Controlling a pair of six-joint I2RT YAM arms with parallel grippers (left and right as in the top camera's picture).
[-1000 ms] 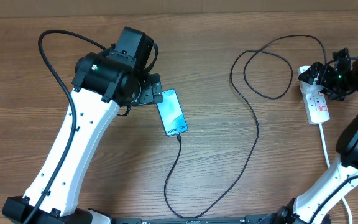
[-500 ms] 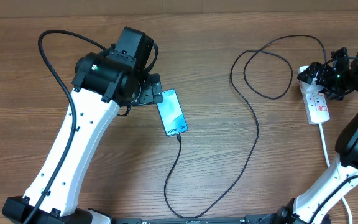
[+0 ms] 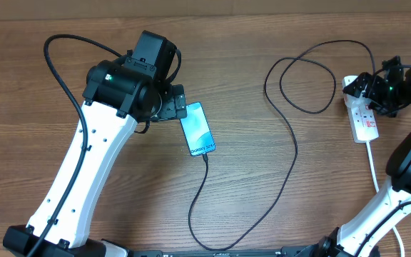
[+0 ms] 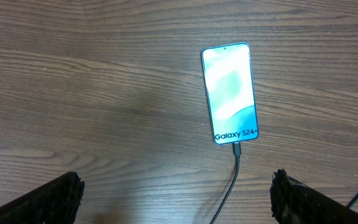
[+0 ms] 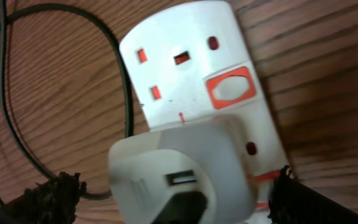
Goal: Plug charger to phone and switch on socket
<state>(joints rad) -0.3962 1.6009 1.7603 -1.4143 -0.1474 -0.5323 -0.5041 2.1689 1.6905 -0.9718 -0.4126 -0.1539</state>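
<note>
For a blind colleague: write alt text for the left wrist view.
A slim smartphone with a lit blue screen lies on a brown wooden table, a thin black cable plugged into its lower end. Jaws of the left gripper stand open.

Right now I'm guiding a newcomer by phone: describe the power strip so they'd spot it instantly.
Go to the wooden table's right edge, by the right gripper. There lies the power strip, a short white bar with red markings and a trailing white cord. Unlike the thin black charger cable looping beside it, it carries a white adapter.
</note>
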